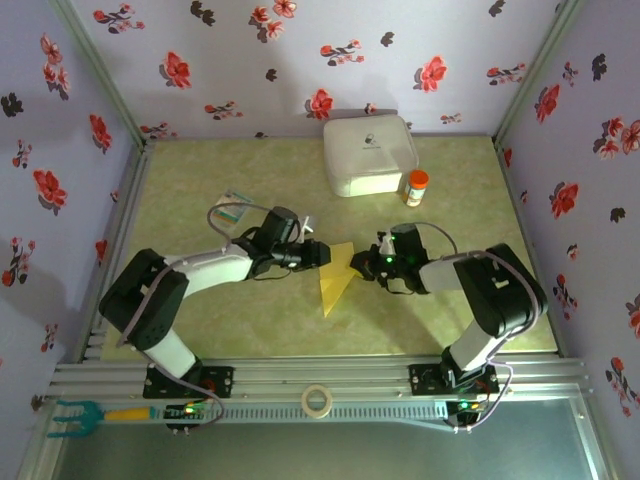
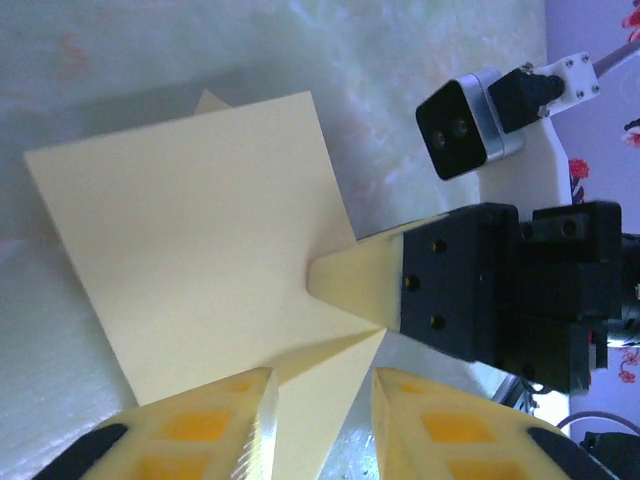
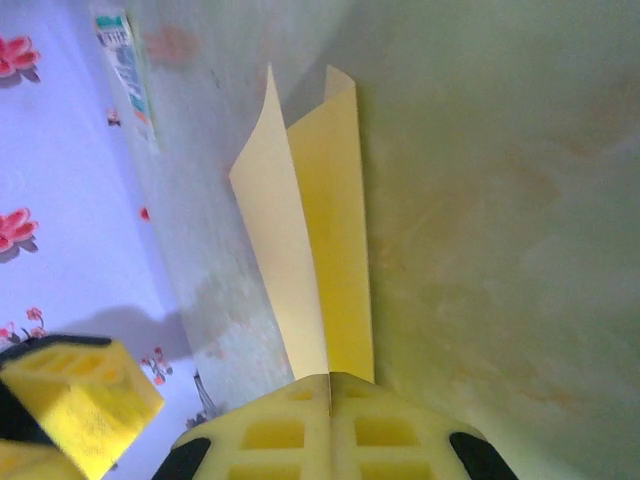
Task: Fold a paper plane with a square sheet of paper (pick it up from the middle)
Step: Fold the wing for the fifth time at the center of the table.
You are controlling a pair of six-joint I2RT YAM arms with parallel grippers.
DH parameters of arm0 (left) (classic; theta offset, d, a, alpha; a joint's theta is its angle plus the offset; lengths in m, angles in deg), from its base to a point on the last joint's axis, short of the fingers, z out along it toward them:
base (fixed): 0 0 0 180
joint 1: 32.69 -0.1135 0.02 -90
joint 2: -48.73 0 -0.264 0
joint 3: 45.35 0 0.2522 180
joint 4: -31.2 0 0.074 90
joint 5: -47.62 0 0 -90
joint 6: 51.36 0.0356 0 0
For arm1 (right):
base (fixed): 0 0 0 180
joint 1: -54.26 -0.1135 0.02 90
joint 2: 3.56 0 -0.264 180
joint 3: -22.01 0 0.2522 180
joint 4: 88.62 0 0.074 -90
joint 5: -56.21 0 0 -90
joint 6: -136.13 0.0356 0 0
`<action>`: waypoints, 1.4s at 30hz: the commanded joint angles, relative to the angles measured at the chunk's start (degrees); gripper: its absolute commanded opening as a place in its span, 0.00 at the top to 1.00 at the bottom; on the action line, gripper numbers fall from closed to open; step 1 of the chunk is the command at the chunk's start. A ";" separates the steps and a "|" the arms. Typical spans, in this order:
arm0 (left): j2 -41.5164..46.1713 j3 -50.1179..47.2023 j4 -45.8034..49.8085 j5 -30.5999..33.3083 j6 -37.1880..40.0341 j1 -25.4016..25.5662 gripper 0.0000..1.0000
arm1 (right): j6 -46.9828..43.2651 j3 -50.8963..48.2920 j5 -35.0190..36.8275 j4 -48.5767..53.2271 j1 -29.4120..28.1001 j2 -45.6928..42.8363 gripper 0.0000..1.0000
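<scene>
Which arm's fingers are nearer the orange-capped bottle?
Right. The right fingers, gripping the yellow paper, sit nearside of the bottle; the left fingers sit farther left.

Desk (image 1: 200, 170) open back-left and near edge; box (image 1: 368, 155) and bottle (image 1: 416, 187) block back-right (card (image 1: 237, 205) lies flat); left tool (image 1: 318, 253), right tool (image 1: 359, 263), paper (image 1: 335, 285) crowd centre.

No lettering can be read anywhere. The white box (image 1: 368, 155) has a small dark mark on its lid, too small to make out. The small bottle (image 1: 416, 187) with the orange cap wears a pale label whose print is illegible. The teal-and-white card (image 3: 122, 62) lying on the surface (image 1: 250, 170) shows lines of print, all too blurred to read
</scene>
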State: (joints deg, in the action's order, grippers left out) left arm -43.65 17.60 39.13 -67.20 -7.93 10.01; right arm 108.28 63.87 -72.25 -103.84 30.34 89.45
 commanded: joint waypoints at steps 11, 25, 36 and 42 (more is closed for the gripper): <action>1.90 1.53 12.35 24.56 18.85 16.54 0.55 | 13.79 -5.16 13.30 -4.34 -4.31 -6.16 0.95; -7.97 10.61 23.80 44.64 23.10 25.50 0.53 | 14.18 -4.53 13.85 -2.75 -4.73 -7.23 0.95; -10.45 13.06 27.57 52.26 23.71 28.39 0.66 | 13.76 -4.00 13.76 -1.90 -4.73 -6.88 0.95; -10.45 12.95 27.28 52.91 23.64 28.57 0.77 | 13.80 -4.41 13.92 -1.79 -4.73 -7.36 0.95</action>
State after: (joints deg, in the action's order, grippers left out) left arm -53.44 29.23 64.82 -17.06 15.28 38.19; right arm 121.68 59.30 -59.44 -106.50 26.08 83.42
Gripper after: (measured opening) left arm 0.238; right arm 0.058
